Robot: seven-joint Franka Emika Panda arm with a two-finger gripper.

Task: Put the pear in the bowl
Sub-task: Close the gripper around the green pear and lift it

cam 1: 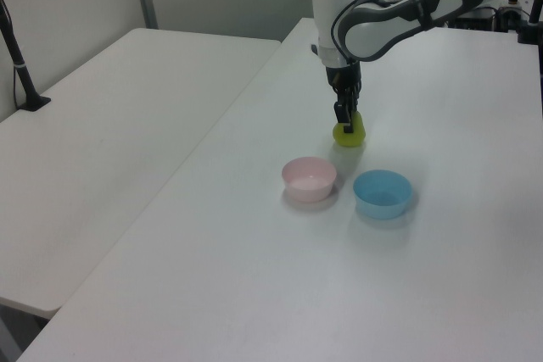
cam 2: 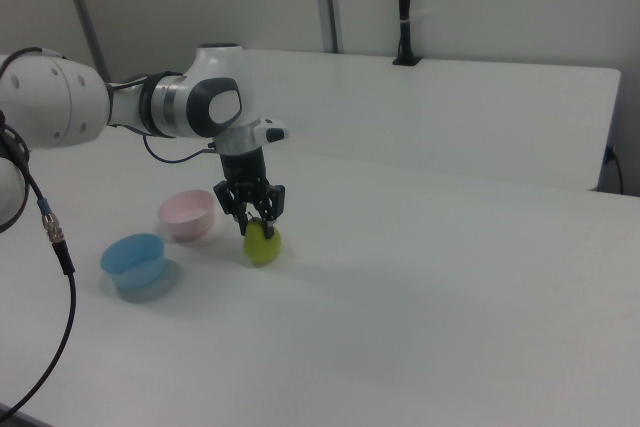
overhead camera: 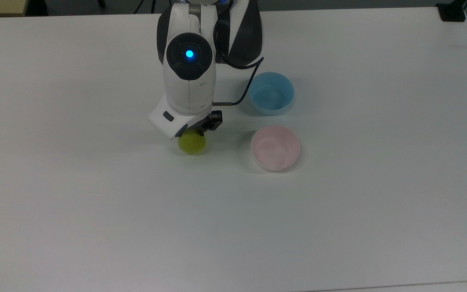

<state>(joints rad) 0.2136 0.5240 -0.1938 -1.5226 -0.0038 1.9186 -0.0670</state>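
Gripper (cam 2: 255,223) down over the pear (cam 2: 262,244) on the white table (overhead camera: 339,227).

The yellow-green pear stands on the tabletop with its long axis vertical, narrow end up under the gripper and broad base on the table. In the right view the two dark fingers (cam 2: 272,209) straddle its upper part, spread to either side of the neck; whether they press on the fruit cannot be told. In the top view the pear (overhead camera: 192,144) shows below the arm's white wrist (overhead camera: 176,119), with the pink bowl (overhead camera: 275,147) well apart on the top view's right and the light blue bowl (overhead camera: 271,93) beyond it. In the left view the pear (cam 1: 349,133) sits behind both bowls.
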